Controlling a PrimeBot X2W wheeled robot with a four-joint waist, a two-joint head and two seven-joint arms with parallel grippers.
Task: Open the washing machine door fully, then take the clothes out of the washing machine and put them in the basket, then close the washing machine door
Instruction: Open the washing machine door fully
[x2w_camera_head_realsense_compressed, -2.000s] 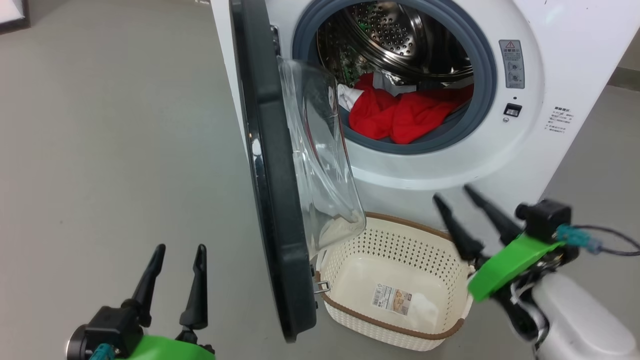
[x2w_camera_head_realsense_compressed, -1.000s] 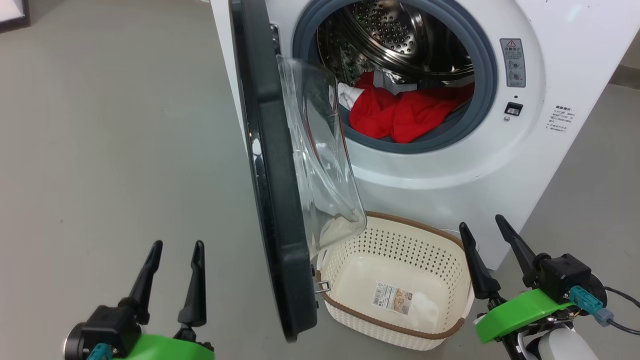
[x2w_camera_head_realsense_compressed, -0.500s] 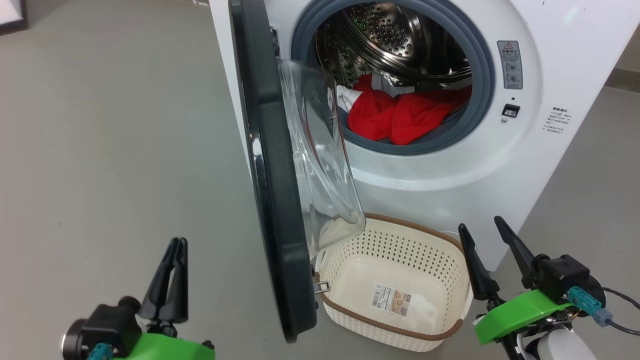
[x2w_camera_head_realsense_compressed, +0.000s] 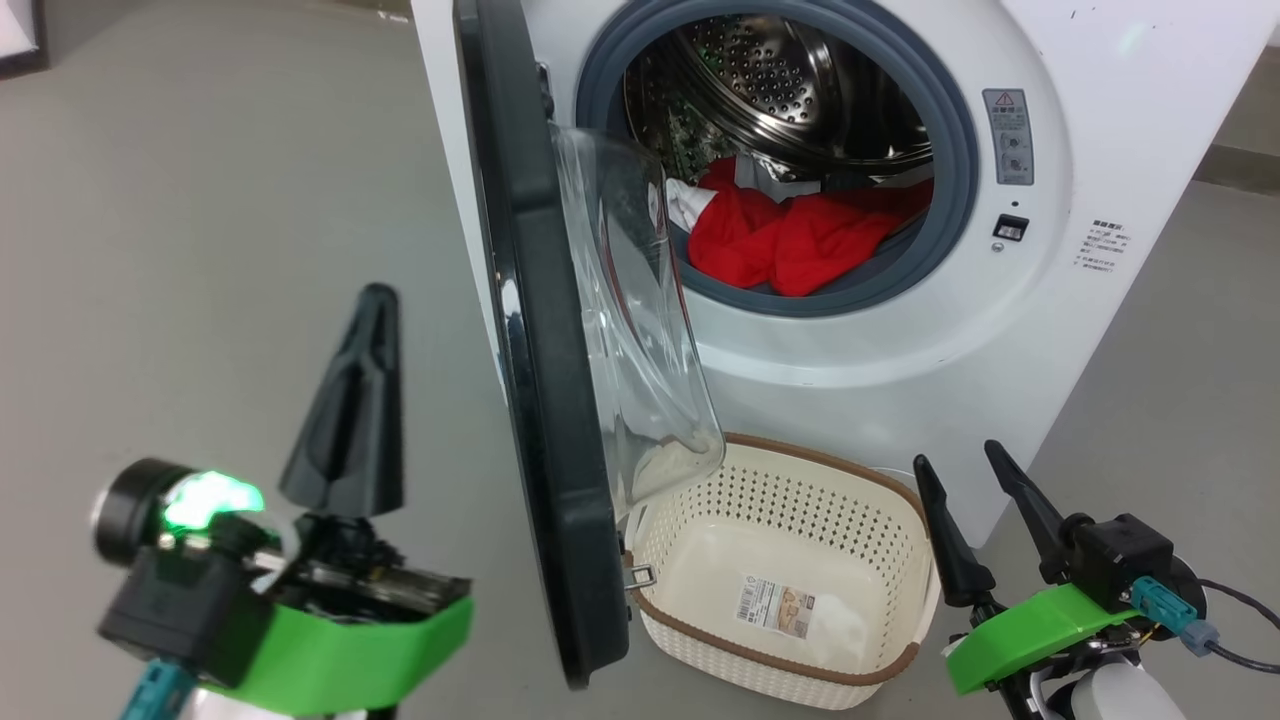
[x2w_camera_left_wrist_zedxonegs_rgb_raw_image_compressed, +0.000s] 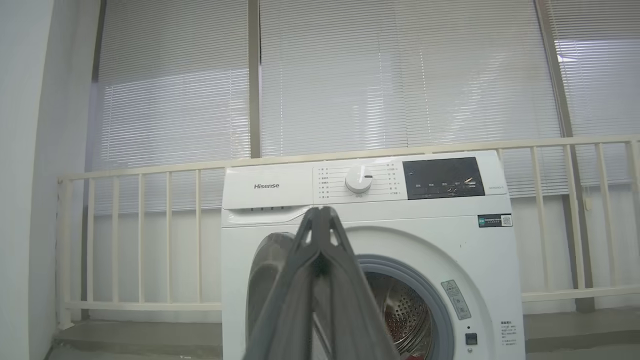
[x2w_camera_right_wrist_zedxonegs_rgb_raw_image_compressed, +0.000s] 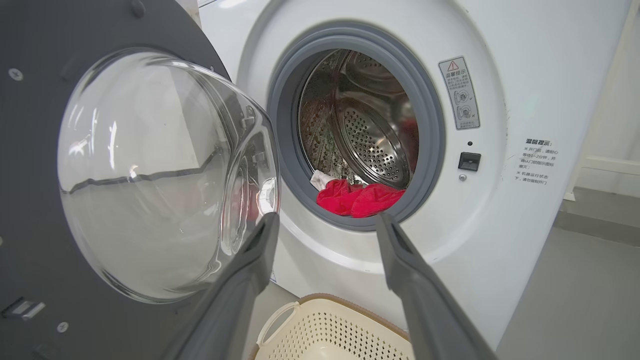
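- Door-opening is judged the step in hand: the washing machine door (x2w_camera_head_realsense_compressed: 545, 400) is seen edge-on at the centre of the head view, its glass overhanging the basket (x2w_camera_head_realsense_compressed: 830, 462) at five o'clock.
- Clothes (x2w_camera_head_realsense_compressed: 790, 240) are piled in the washing machine (x2w_camera_head_realsense_compressed: 1000, 300) at one o'clock.
- The left gripper (x2w_camera_head_realsense_compressed: 375, 300), fingers pressed together on nothing, is raised at eight o'clock, on the door's outer side.
- The right gripper (x2w_camera_head_realsense_compressed: 956, 455), fingers apart and empty, is held at four o'clock, beside the basket.
- Next, the door likely needs to be swung further toward nine o'clock.
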